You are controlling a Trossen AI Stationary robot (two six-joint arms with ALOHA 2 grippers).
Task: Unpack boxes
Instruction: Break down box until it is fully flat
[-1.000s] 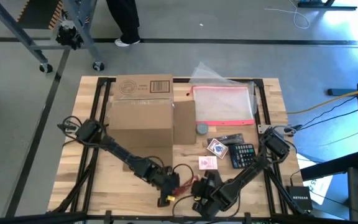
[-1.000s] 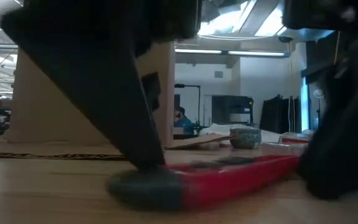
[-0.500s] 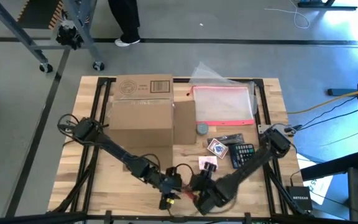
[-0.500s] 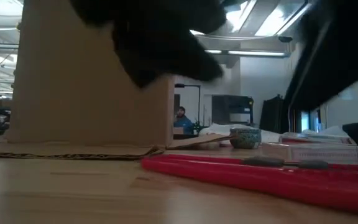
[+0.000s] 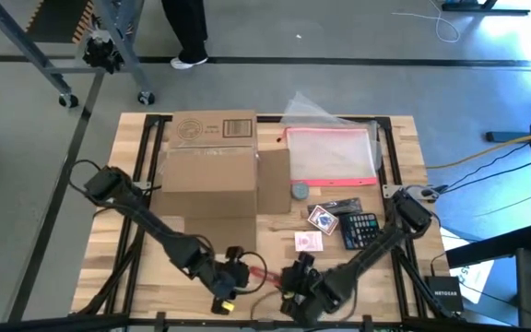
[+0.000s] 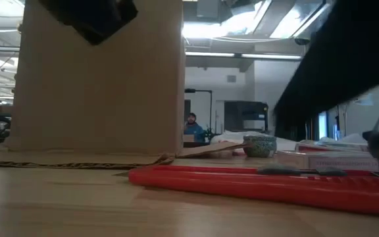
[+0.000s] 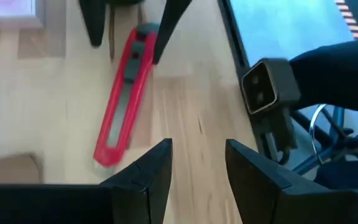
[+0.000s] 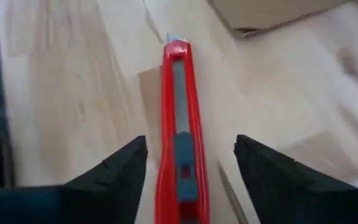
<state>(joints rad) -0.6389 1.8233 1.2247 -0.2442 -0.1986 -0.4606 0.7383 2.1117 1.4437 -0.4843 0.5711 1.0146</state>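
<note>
The brown cardboard box (image 5: 208,166) stands on the table's far left half, with a flap flat on the wood in front of it (image 6: 71,159). A red box cutter (image 7: 123,99) lies flat on the table near the front edge. My left gripper (image 7: 197,168) hangs open above the table, a little back from the cutter's blade end and empty. My right gripper (image 8: 191,168) is open at the cutter's other half (image 8: 179,112). Its fingers stand on either side of the cutter with a gap on both sides.
Right of the box lie a clear pouch with a pink edge (image 5: 330,152), a small grey round pot (image 5: 300,191), two card packs (image 5: 321,219), and a black calculator (image 5: 359,229). A small black camera block (image 7: 269,93) sits at the table's near edge. Bare wood lies at the front left.
My left gripper has lifted off the cutter's grey end. The cutter, one end raised a second ago, now lies flat on the wood. My right gripper has risen a little.
</note>
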